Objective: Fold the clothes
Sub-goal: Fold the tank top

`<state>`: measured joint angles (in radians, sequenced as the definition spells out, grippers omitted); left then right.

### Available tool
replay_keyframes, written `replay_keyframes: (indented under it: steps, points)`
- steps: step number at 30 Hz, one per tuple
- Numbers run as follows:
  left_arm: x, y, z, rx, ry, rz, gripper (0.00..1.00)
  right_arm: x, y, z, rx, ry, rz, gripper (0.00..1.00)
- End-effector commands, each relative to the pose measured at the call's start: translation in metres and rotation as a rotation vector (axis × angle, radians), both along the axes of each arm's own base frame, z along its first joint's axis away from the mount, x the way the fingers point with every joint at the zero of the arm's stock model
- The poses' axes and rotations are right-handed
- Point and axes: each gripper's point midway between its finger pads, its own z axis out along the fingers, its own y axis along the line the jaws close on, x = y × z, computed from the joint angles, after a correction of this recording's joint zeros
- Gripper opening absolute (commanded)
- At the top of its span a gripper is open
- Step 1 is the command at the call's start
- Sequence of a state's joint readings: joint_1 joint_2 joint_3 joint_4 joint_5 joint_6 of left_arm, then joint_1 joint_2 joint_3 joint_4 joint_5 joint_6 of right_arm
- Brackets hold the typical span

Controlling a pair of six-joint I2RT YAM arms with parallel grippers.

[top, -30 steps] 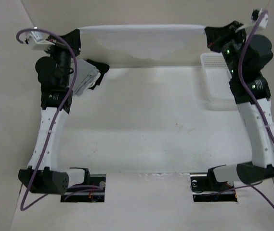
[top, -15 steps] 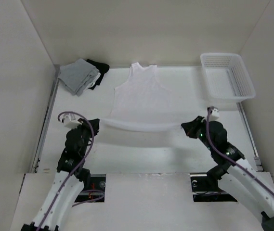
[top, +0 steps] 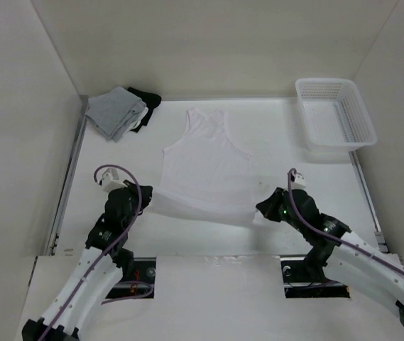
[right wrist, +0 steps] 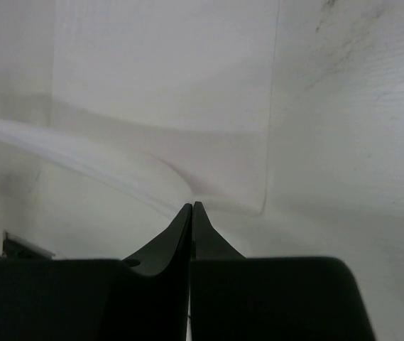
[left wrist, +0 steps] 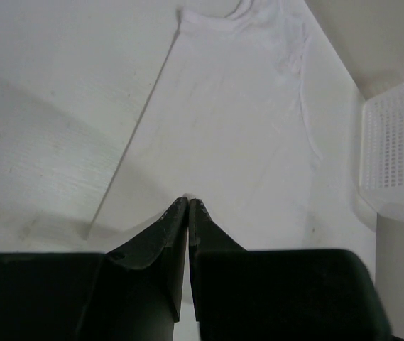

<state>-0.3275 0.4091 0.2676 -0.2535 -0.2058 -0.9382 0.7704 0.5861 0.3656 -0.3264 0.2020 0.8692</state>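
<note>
Fabric first: the white top [top: 203, 160] lies spread on the surface [top: 308, 181], about midway between the side walls, with its shoulder straps toward the far wall and its hem toward the arm bases. Most of the body rests flat, with faint wrinkles. The near hem is raised off the surface in a shallow sagging line strung between my two grippers.

On my left wrist feed, the left gripper [left wrist: 188, 202] has its fingers pressed together with a sliver of white cloth pinched at the tips, and the top stretches away from them toward the straps. From above, I see this gripper at the hem's left corner. The right gripper [right wrist: 192, 206] is likewise clamped tight on the hem's right corner. Its feed shows a lifted ridge of fabric running off to the left from the fingertips, and bare surface to the right.

A white mesh basket [top: 334, 114] sits at the far right corner, well apart from the top. At the far left corner there is a grey folded garment [top: 115, 112], with a black garment [top: 145, 97] touching its right side and partly tucked under it. Neither touches the top.
</note>
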Motion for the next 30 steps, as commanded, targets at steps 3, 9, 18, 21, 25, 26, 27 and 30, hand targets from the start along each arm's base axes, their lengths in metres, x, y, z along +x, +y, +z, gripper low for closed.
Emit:
replay_keyframes:
  steps: [3, 9, 18, 21, 25, 26, 27, 30]
  points:
    - [0.077, -0.003, 0.107, -0.032, -0.282, 0.087, 0.04, 0.092, -0.005, 0.09, 0.039, -0.249, -0.121, 0.0]
    - [0.172, 0.006, 0.127, 0.001, -0.318, 0.187, 0.03, 0.197, -0.022, 0.134, 0.072, -0.327, -0.196, 0.0]
    - [0.333, 0.003, 0.085, 0.025, -0.235, 0.19, 0.11, 0.382, -0.026, 0.11, 0.099, -0.237, -0.235, 0.03]
    - [0.361, 0.002, 0.052, 0.019, -0.156, 0.154, 0.3, 0.42, -0.02, 0.083, 0.101, -0.179, -0.229, 0.32]
    - [0.326, 0.01, 0.048, 0.029, -0.144, 0.152, 0.36, 0.406, -0.028, 0.059, 0.044, -0.128, -0.261, 0.5]
    - [0.309, 0.013, 0.049, 0.031, -0.153, 0.158, 0.35, 0.399, -0.032, 0.058, 0.035, -0.136, -0.274, 0.5]
    - [0.294, 0.012, 0.049, 0.032, -0.161, 0.156, 0.35, 0.389, -0.037, 0.058, 0.028, -0.148, -0.291, 0.5]
    - [0.236, 0.002, 0.032, 0.043, -0.149, 0.146, 0.33, 0.349, -0.037, 0.052, 0.051, -0.16, -0.296, 0.43]
